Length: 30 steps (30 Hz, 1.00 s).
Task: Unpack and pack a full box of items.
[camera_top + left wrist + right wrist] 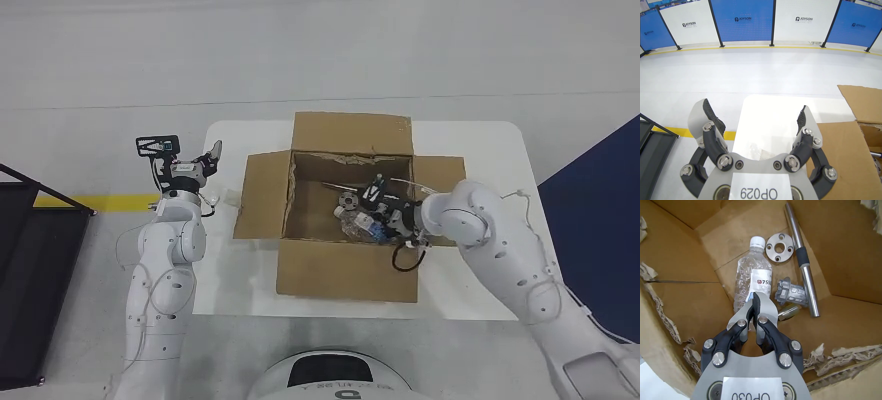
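One white-labelled bottle [751, 275] under closed right pincer [754, 298], inside box [677, 247]

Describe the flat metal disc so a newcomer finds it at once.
Look inside the open cardboard box. On its floor, between the white bottle cap and the long steel rod, lies the disc. It alone is flat and round, pierced by five holes.

The box [677, 247] is matt brown corrugated cardboard, its torn edges rough and frayed. The bottle [745, 275] is clear crinkled plastic with a glossy label. The rod [810, 291] is mirror-polished metal, the flange [773, 252] satin-smooth, and the toothed hub [797, 293] dull cast grey.
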{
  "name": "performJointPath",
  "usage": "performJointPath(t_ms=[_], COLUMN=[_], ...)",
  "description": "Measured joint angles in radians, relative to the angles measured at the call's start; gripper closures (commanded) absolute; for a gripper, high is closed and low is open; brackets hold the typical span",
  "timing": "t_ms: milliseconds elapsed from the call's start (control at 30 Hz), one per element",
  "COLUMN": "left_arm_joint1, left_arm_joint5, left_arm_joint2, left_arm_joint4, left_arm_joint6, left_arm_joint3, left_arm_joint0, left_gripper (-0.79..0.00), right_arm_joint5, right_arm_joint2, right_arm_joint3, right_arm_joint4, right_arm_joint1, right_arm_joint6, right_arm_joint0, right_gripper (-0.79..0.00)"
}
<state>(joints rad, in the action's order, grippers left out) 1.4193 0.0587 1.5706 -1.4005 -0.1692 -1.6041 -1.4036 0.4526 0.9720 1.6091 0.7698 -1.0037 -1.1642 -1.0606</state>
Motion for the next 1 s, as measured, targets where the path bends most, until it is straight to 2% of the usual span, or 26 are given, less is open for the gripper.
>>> performJointPath(t_ms=[100,300,600,667,700,733,867,1000], left_arm_joint1=[0.000,0.000,0.000,0.000,0.000,0.000,0.000,0.000], left_arm_joint5=[0.000,0.000,0.000,0.000,0.000,0.000,0.000,0.000], left_arm_joint2=[0.000,0.000,0.000,0.000,0.000,0.000,0.000,0.000], left_arm_joint4=[0.000,0.000,0.000,0.000,0.000,0.000,0.000,0.000], left_arm_joint6=[0.000,0.000,0.000,0.000,0.000,0.000,0.000,0.000], left_arm_joint3=[0.000,0.000,0.000,0.000,0.000,0.000,0.000,0.000], left_arm_joint0=[0.000,0.000,0.000,0.000,0.000,0.000,0.000,0.000], left_gripper=[-0.785,-0.785,-0.785,-0.785,-0.785,-0.785,-0.785,-0.785], right_arm_joint5=[-0.047,-0.098,-0.132,-0.139,-0.141,-0.142,-0.127,-0.091], right_arm_joint2=[-0.072,-0.210,-0.325,-0.352,-0.362,-0.372,-0.405,-0.405], right_arm_joint3=[-0.076,-0.248,-0.409,-0.445,-0.459,-0.473,-0.519,-0.522], right_arm_joint4=[-0.021,-0.046,-0.082,-0.090,-0.093,-0.096,-0.099,-0.084], right_arm_joint1=[-0.026,-0.086,-0.151,-0.168,-0.176,-0.183,-0.208,-0.208], right_arm_joint6=[-0.042,-0.043,-0.069,-0.078,-0.080,-0.081,-0.072,-0.041], right_arm_joint0=[0.072,0.200,0.299,0.320,0.329,0.338,0.365,0.362], right_gripper=[-0.332,-0.369,-0.345,-0.268,-0.068,0.000,0.000,0.000])
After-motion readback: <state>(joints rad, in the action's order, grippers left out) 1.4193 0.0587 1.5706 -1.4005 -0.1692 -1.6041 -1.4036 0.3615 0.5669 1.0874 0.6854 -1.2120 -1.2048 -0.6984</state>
